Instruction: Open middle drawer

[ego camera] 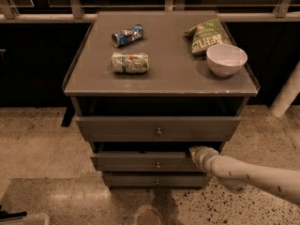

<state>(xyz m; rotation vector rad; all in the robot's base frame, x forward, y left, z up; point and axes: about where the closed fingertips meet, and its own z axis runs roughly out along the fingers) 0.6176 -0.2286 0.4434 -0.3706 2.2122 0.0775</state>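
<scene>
A grey drawer cabinet stands in the middle of the camera view with three flat drawer fronts. The middle drawer has a small round knob at its centre. It sticks out a little, less than the top drawer above it. My gripper comes in from the lower right on a white arm. Its tip is at the top edge of the middle drawer, right of the knob.
The cabinet top carries two cans, a green chip bag and a white bowl. The bottom drawer lies near the speckled floor. A white post stands at the right.
</scene>
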